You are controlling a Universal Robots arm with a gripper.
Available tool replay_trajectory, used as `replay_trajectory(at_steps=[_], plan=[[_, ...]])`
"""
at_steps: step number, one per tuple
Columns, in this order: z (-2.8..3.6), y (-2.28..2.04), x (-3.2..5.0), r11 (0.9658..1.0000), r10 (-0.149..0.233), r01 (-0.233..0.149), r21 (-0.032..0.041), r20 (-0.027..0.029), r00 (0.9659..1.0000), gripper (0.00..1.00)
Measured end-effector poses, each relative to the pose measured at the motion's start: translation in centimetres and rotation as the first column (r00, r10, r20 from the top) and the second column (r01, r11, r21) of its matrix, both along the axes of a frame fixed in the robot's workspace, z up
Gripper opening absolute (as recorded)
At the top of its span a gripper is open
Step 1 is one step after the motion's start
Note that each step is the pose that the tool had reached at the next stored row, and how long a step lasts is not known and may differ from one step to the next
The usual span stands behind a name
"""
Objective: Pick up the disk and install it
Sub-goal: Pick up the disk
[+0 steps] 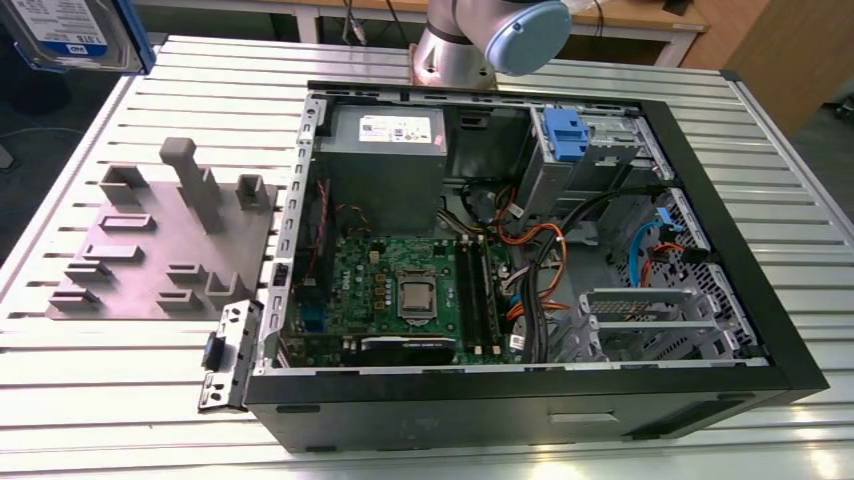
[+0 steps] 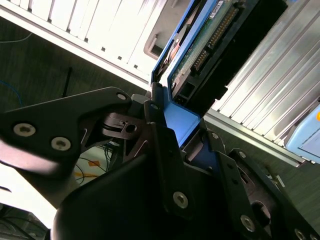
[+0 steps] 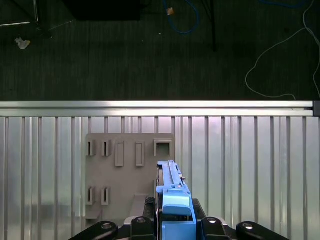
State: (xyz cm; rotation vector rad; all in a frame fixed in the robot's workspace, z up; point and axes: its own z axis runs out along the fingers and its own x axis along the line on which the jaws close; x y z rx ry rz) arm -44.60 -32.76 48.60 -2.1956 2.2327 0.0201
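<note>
Jaws clamp the blue plastic bracket framing the flat silver metal disk (image 2: 200, 49), held edge-on between them; beneath them lies a grey slotted fixture plate (image 3: 125, 175) on the ribbed aluminium counter (image 3: 250, 165).

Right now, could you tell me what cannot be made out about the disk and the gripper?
Part of the disk: exterior view, cut off by the picture's top-left corner.
Much of the gripper: first wrist view, cut off by the picture's edge.
The disk's other face: second wrist view, turned away from the camera.
</note>
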Motion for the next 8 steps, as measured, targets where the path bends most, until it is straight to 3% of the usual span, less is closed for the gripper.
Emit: replay_trajectory(at_steps=[8], plan=[[0.0,-0.23,0.02,1.0,0.0,0.0,0.0,0.0,1.0,0.36]])
